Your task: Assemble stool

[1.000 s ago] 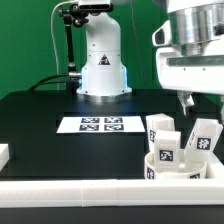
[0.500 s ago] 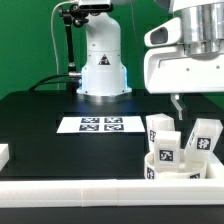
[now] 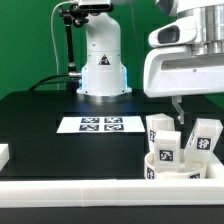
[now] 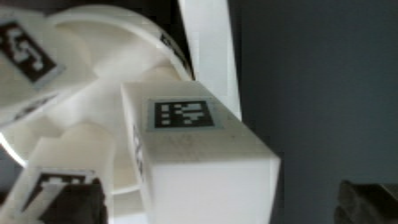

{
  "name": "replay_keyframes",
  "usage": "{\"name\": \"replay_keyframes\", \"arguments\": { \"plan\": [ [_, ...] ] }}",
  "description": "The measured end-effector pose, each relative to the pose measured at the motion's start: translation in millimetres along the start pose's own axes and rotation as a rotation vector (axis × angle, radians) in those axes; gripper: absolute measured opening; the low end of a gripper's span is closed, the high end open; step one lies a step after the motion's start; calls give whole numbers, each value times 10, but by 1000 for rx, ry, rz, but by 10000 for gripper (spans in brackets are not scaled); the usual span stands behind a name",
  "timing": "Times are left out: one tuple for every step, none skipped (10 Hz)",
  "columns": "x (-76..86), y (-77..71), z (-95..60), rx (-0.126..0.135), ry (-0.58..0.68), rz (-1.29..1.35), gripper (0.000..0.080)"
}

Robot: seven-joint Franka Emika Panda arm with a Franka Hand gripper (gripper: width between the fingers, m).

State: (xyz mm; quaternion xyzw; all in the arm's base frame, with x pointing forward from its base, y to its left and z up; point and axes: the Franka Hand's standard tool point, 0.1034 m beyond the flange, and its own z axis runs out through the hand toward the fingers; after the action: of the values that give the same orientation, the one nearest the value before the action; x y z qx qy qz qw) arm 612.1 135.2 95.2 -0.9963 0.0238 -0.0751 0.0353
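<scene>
While the gripper (image 3: 180, 108) hangs with jaws spread wide above the cluster of legs (image 3: 163, 131), a first pick is judged pending; descent around one leg is required.

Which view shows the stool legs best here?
The exterior view: it shows three legs standing together at its lower right, their tags facing the camera, beside the hand. The wrist view is too close: one leg with its tag fills about a quarter of the picture, and the other parts are cut off.

White stool legs (image 3: 165, 140), black-white square tags; white marker board (image 3: 100, 125), same tags; black table (image 3: 50, 140); green backdrop (image 3: 30, 40).
</scene>
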Motion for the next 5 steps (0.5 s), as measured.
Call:
{"name": "replay_keyframes", "arguments": {
  "plan": [
    [-3, 6, 8, -1, -1, -69, 649],
    [2, 22, 7, -4, -1, -128, 649],
    [5, 36, 7, -8, -1, -181, 649],
    [8, 47, 7, -10, -1, -242, 649],
    [10, 58, 7, -16, -2, -316, 649]
  ]
}}
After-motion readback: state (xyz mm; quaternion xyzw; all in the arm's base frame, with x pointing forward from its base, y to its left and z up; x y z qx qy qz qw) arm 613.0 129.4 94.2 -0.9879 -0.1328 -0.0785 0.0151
